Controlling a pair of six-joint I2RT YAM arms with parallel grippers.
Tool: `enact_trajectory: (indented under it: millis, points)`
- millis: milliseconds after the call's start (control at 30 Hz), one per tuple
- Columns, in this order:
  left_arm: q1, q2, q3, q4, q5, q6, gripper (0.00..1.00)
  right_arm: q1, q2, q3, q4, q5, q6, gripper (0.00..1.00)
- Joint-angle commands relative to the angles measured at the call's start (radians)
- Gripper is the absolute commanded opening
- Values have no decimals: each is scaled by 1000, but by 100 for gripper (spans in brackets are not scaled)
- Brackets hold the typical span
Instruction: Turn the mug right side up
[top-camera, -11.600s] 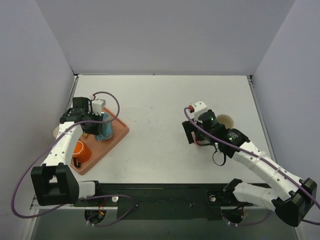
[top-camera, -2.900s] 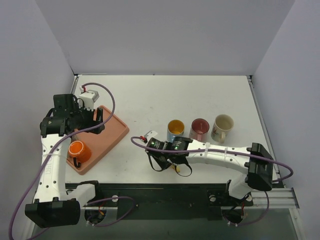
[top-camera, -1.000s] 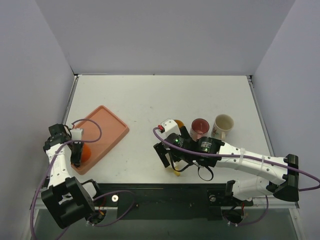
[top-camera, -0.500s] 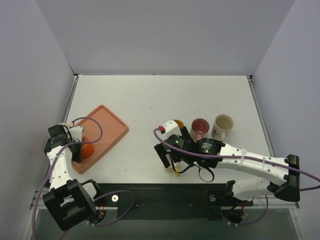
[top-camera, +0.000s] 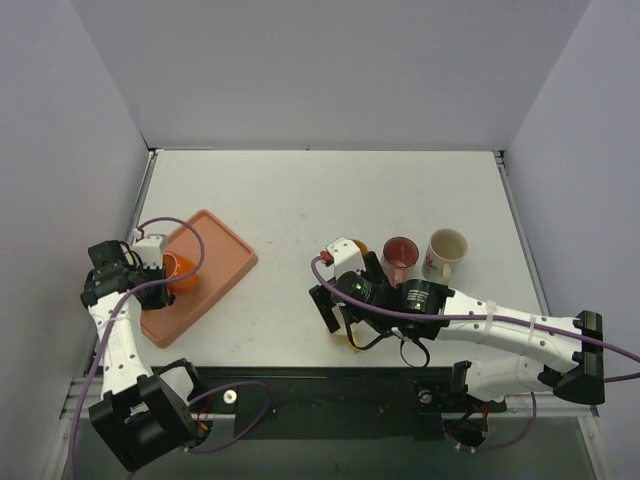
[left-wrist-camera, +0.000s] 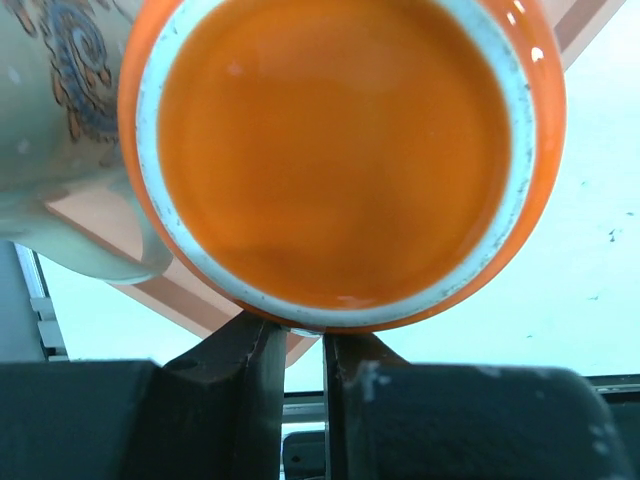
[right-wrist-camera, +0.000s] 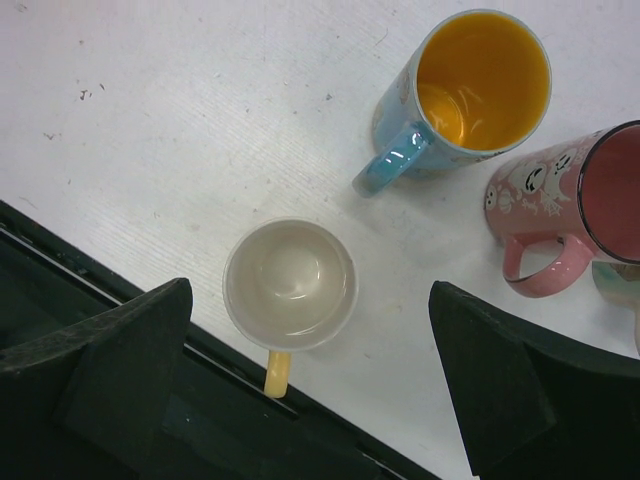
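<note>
The orange mug (top-camera: 179, 270) hangs over the salmon tray (top-camera: 222, 250), tipped on its side. In the left wrist view its round base with a pale ring (left-wrist-camera: 340, 150) faces the camera. My left gripper (top-camera: 150, 268) is shut on the mug's lower edge (left-wrist-camera: 297, 328); which part the fingers (left-wrist-camera: 245, 390) pinch I cannot tell. My right gripper (right-wrist-camera: 310, 290) stands wide open above an upright white mug with a yellow handle (right-wrist-camera: 290, 283), touching nothing.
A blue mug with a yellow inside (right-wrist-camera: 470, 90) and a pink mug (right-wrist-camera: 590, 200) stand upright beside the white one. A cream mug (top-camera: 445, 250) stands further right. A pale patterned shape (left-wrist-camera: 60, 130) shows behind the orange mug. The table's near edge (right-wrist-camera: 120, 300) is close.
My left gripper closed on the orange mug and moved it from the tray's near end toward the tray's middle. The right arm moved sideways.
</note>
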Motion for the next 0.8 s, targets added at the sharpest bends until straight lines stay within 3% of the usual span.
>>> enact_trajectory:
  millis: [0, 100, 300, 467, 767]
  points:
    - [-23, -13, 107, 82, 106, -63, 0, 17, -1, 7, 37, 63, 4, 100]
    - [-57, 0, 158, 59, 133, -68, 0, 18, 10, 9, 60, 77, -9, 100]
    - [-238, 15, 265, 52, 104, -145, 0, 18, 1, 38, 76, 120, -30, 100]
    - [-338, 47, 415, 2, 186, -220, 0, 15, -42, 21, 137, 146, -42, 100]
    - [-468, 82, 597, -29, 331, -321, 0, -44, -203, -88, 465, 77, -110, 100]
